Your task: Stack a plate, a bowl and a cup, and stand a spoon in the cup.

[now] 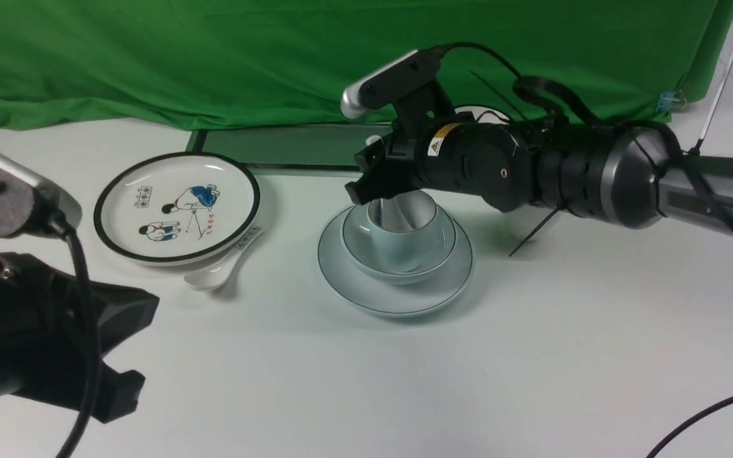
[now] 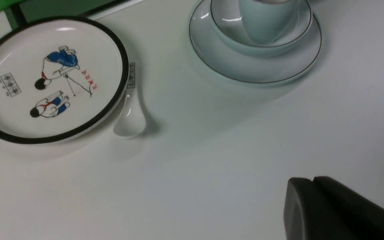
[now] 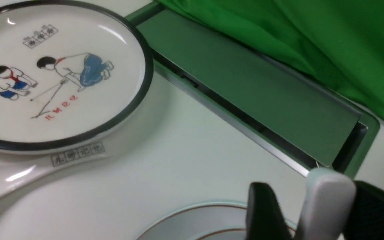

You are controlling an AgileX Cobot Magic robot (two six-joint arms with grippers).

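The pale blue-green plate [image 1: 398, 298] sits mid-table with the wide pale bowl [image 1: 446, 245] on it and the small light-blue cup [image 1: 398, 245] in the bowl. The plain white spoon [image 1: 399, 210] stands in the cup, handle up. My right gripper [image 1: 366, 187] hangs just over the cup, open around the spoon's handle [image 3: 328, 200] in the right wrist view [image 3: 312, 195]. My left gripper [image 2: 312, 181] is shut and empty, well above bare table near the front left. The left wrist view shows the plate [image 2: 245, 68], bowl [image 2: 292, 40] and cup [image 2: 265, 23].
A white plate with a black rim and cartoon figures [image 1: 175, 207] lies at the left. A white spoon with a labelled handle [image 1: 220, 270] lies against its near edge. A green recessed panel [image 1: 277, 146] and green cloth are behind. A black cable [image 1: 710, 413] crosses the front right.
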